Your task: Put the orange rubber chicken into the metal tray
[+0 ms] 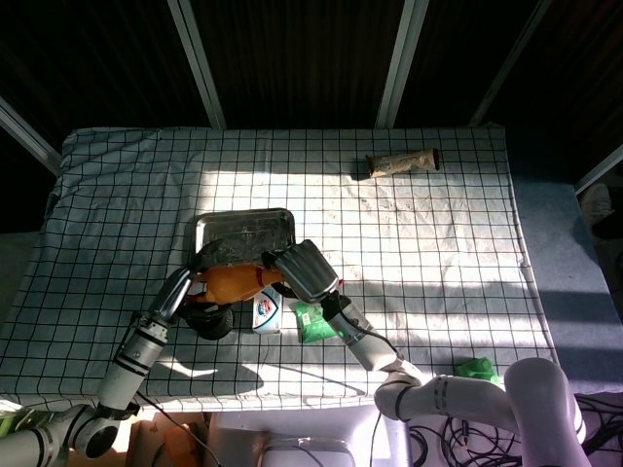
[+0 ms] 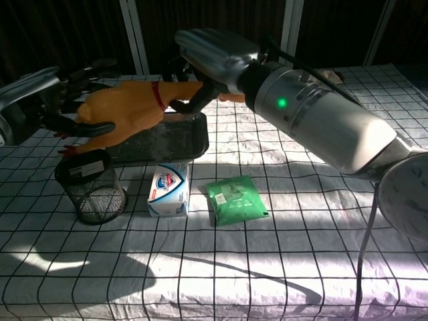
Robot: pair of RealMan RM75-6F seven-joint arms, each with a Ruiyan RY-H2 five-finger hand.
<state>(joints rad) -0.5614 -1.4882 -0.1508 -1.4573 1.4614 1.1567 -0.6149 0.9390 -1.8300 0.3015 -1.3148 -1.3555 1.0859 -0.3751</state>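
Head view: orange rubber chicken (image 1: 232,282) sits just left of frame centre, off the table, directly below the metal tray (image 1: 243,232) in the picture. My right hand (image 1: 300,272) is wrapped around its neck end. My left hand (image 1: 182,289) is at the tail end. From up here I can't tell whether that hand grips or only touches. Black mesh cup (image 1: 206,321) is right under the chicken.

Chest view: chicken (image 2: 127,114) is upper left, held roughly level and hanging over the tray's (image 2: 170,142) near-left edge and the mesh cup (image 2: 93,187). Right hand (image 2: 207,57) has fingers curled round the neck, so it carries the weight. Left hand (image 2: 60,97) has fingers closed around the tail end, so I read this as a two-hand hold to steady it. Soap box (image 2: 168,190) and green packet (image 2: 234,199) lie lower centre, clear of the path.
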